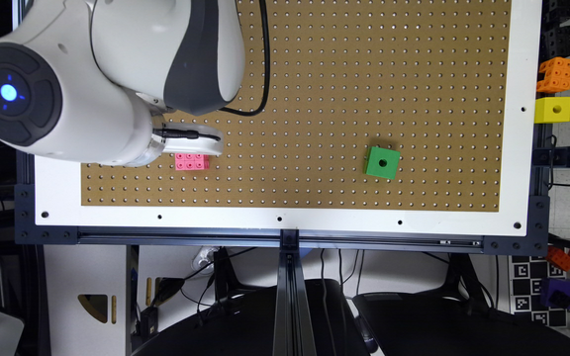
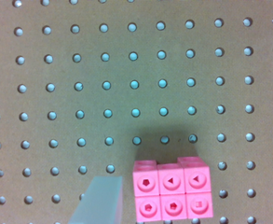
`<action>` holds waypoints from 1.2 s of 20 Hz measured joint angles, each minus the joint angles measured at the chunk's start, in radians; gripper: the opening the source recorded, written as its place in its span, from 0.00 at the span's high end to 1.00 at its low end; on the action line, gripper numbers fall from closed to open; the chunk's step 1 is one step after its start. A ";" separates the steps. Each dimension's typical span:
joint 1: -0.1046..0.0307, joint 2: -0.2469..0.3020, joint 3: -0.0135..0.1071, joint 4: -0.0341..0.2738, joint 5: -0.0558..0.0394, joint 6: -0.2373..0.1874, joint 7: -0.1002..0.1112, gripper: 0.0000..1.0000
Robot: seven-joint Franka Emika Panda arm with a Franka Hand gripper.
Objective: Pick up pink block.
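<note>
The pink block (image 1: pixel 192 161) lies flat on the brown pegboard (image 1: pixel 314 99), toward the exterior view's left, its 2x3 grid of round studs facing up. The white gripper (image 1: pixel 193 142) hangs right over it, partly hiding its far side. In the wrist view the pink block (image 2: pixel 172 193) sits between the two pale translucent fingers (image 2: pixel 101 200) of the gripper (image 2: pixel 190 198). The gripper is open wide. A narrow gap separates the block from the nearer finger, and the other finger is far off at the picture's edge.
A green cube (image 1: pixel 382 162) with a single hole rests on the pegboard toward the exterior view's right. A yellow cube (image 1: pixel 552 109) and an orange holed block (image 1: pixel 556 74) sit past the board's white border (image 1: pixel 522 148). A black cable (image 1: pixel 264 64) loops off the arm.
</note>
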State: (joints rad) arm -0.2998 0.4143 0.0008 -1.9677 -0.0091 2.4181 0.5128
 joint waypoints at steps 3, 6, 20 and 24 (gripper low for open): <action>0.000 0.013 0.000 0.002 0.0000 0.012 0.000 0.00; 0.001 0.015 0.000 0.008 0.0000 0.012 0.000 0.00; 0.002 0.145 0.002 0.105 0.0000 0.034 0.000 0.00; 0.002 0.181 0.003 0.106 0.0000 0.069 0.000 0.00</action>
State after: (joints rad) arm -0.2978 0.5954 0.0033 -1.8615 -0.0091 2.4871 0.5127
